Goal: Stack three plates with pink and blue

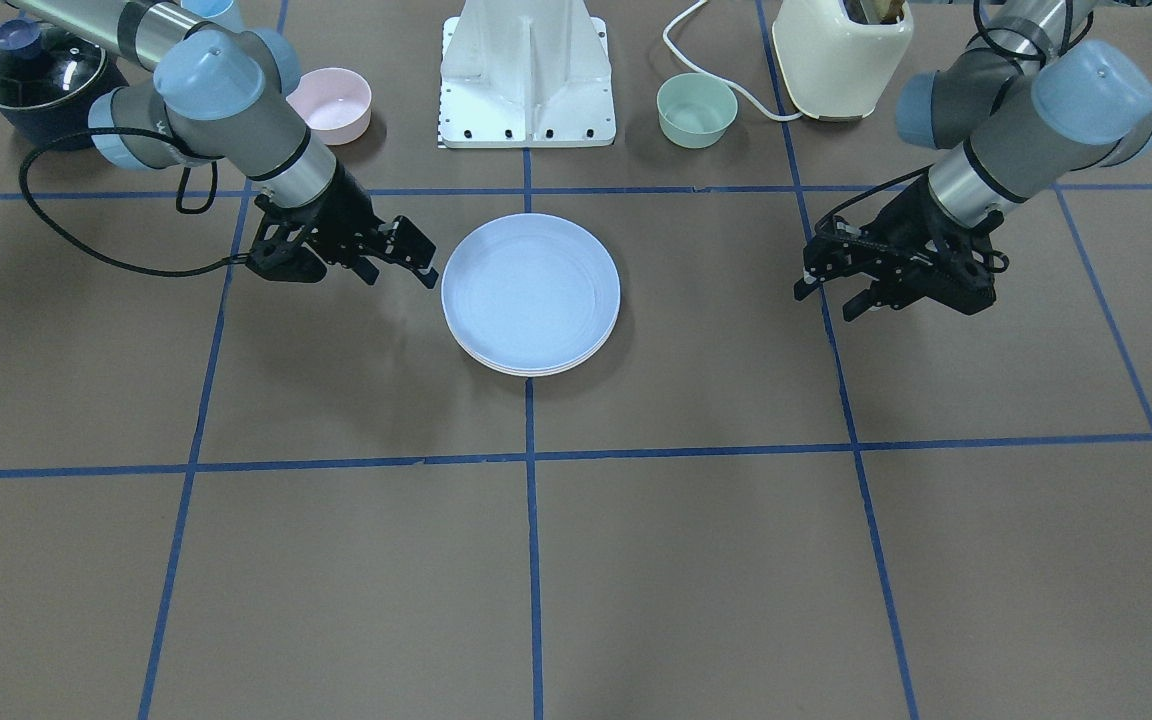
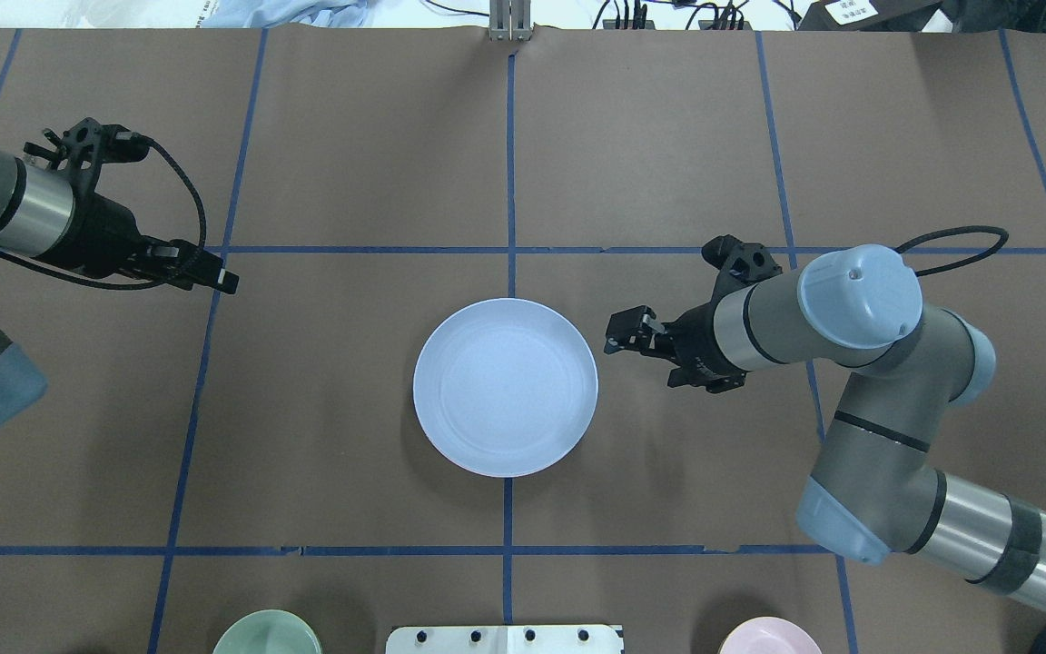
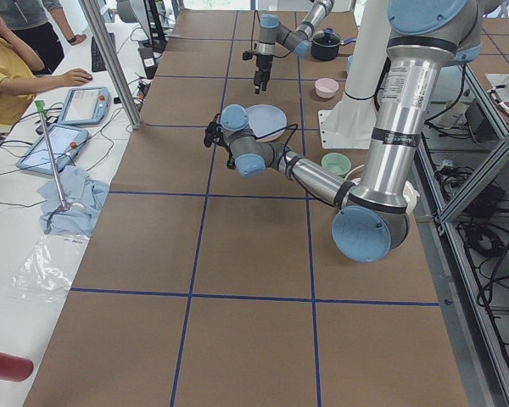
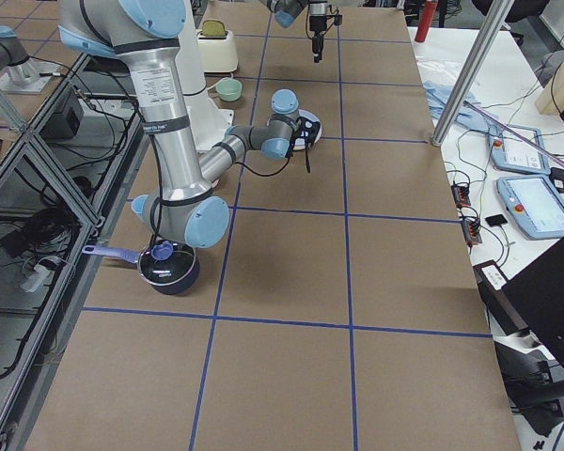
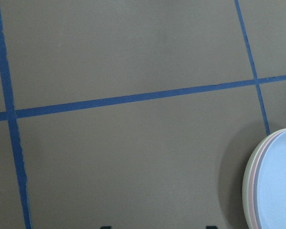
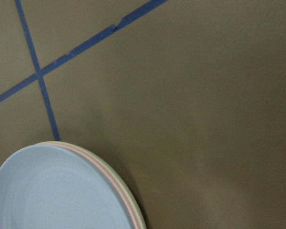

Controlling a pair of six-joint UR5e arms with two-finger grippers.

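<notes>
The three plates stand in one stack at the table's middle. The light blue plate [image 1: 530, 290] [image 2: 505, 386] is on top. Below it, the pale pink plate's rim [image 6: 107, 171] and the cream-white plate's rim [image 6: 139, 217] show in the right wrist view. My right gripper [image 1: 403, 275] [image 2: 632, 350] is open and empty, just beside the stack and apart from it. My left gripper [image 1: 823, 302] [image 2: 214, 272] is open and empty, farther off on the other side. The left wrist view shows the stack's edge [image 5: 276, 191] at its lower right.
A small pink bowl [image 1: 331, 103] and a small green bowl [image 1: 697, 110] stand on either side of the white robot base [image 1: 528, 75]. A cream appliance [image 1: 841, 55] and a dark lidded pot [image 1: 36, 75] stand at that side's corners. Blue tape lines cross the brown table.
</notes>
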